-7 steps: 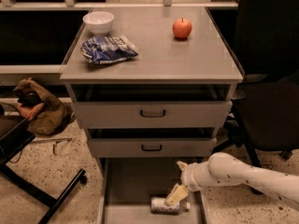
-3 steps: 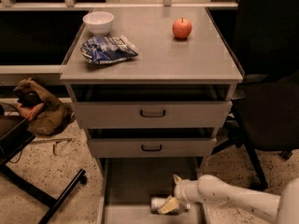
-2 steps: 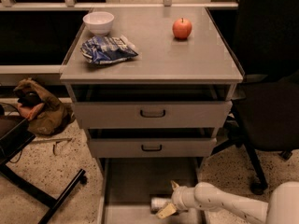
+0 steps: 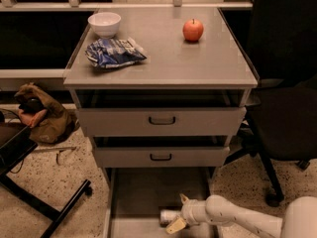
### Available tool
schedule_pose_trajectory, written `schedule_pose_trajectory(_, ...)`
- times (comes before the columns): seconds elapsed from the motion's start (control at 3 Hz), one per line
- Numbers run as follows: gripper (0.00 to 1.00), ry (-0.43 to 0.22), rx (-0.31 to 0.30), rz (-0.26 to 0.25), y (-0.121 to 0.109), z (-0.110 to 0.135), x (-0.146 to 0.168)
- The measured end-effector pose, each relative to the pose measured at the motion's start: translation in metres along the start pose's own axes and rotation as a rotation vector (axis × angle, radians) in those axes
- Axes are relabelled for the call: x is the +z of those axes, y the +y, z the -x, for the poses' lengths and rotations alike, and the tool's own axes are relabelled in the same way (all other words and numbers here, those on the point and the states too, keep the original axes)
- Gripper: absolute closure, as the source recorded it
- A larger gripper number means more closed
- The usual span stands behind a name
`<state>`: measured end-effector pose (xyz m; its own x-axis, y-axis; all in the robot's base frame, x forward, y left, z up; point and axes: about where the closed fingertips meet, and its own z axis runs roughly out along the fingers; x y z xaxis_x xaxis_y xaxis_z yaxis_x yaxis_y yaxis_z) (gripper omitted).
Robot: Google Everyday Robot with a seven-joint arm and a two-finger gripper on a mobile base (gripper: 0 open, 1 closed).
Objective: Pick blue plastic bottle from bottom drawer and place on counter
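Observation:
The blue plastic bottle (image 4: 168,216) lies on its side on the floor of the pulled-out bottom drawer (image 4: 143,192), near the front; only its pale left end shows. My gripper (image 4: 179,213) reaches in from the lower right on a white arm and sits right at the bottle, one fingertip above it and one below. The counter (image 4: 163,58) is the grey cabinet top above.
On the counter stand a white bowl (image 4: 104,24), a blue-and-white snack bag (image 4: 114,52) and a red apple (image 4: 193,30). Two shut drawers with black handles (image 4: 162,120) sit above the open one. A black chair (image 4: 282,113) stands right, a brown bag (image 4: 42,115) left.
My arm has dropped lower and slid left into the bottom drawer, bringing the gripper down onto the bottle. The bottle has stayed in place.

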<state>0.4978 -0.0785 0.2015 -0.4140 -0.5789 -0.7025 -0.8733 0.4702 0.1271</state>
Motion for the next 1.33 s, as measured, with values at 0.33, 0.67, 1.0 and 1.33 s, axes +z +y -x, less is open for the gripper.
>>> schedule_pose_trajectory(0.33, 0.0, -0.001, -0.023, 0.013, -0.003, -0.018, 0.029)
schedule_pose_trajectory(0.67, 0.0, -0.022, -0.037, 0.018, -0.005, -0.037, 0.054)
schedule_pose_trajectory(1.0, 0.19, -0.014, -0.037, 0.014, -0.004, -0.045, 0.065)
schedule_pose_trajectory(1.33, 0.42, -0.014, -0.037, 0.014, -0.004, -0.045, 0.065)
